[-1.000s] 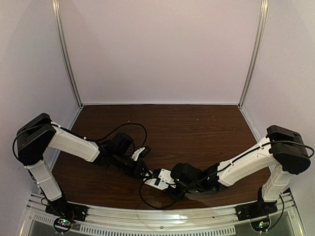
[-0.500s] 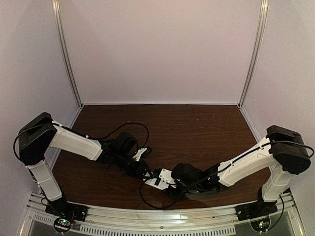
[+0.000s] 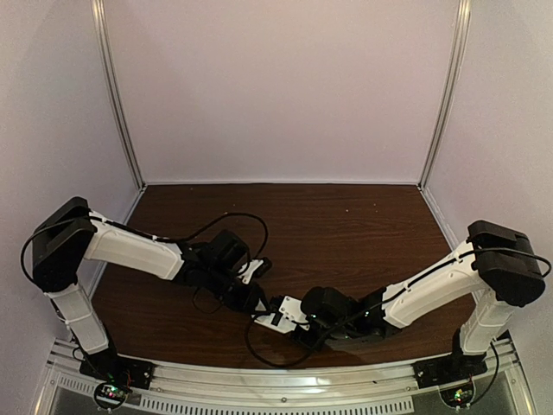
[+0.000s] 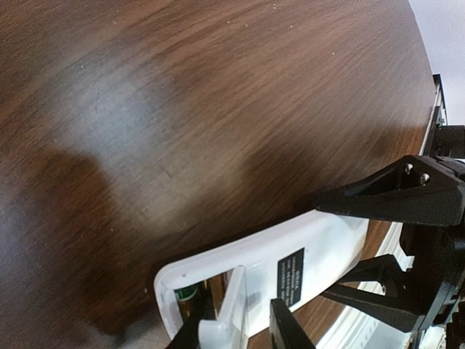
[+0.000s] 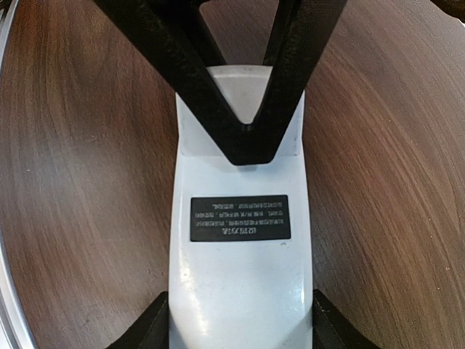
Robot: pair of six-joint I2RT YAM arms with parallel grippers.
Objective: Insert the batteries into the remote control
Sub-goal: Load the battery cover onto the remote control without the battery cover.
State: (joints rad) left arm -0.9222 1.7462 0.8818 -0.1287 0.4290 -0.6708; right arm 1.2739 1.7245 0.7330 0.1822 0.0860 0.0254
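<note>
Remote control (image 5: 240, 280) lies back-up on the dark wooden table (image 4: 182, 109), with its plain white back and black label (image 5: 240, 217) facing the cameras. At one end of the remote the battery recess (image 4: 211, 287) stands uncovered. One battery (image 4: 186, 294), gold with a greenish end, sits in the slot nearest the remote's edge. Whether a second lies beside it I cannot tell. The right gripper (image 5: 240, 331) clamps the remote's other end, one black finger pressed against each long side. The left gripper (image 4: 238, 333) hangs over the recess end with its jaws parted only a little. The remote's white battery cover, tilted up, shows between them, and I cannot tell whether they touch it. In the top view the remote sits near the table's near edge.
</note>
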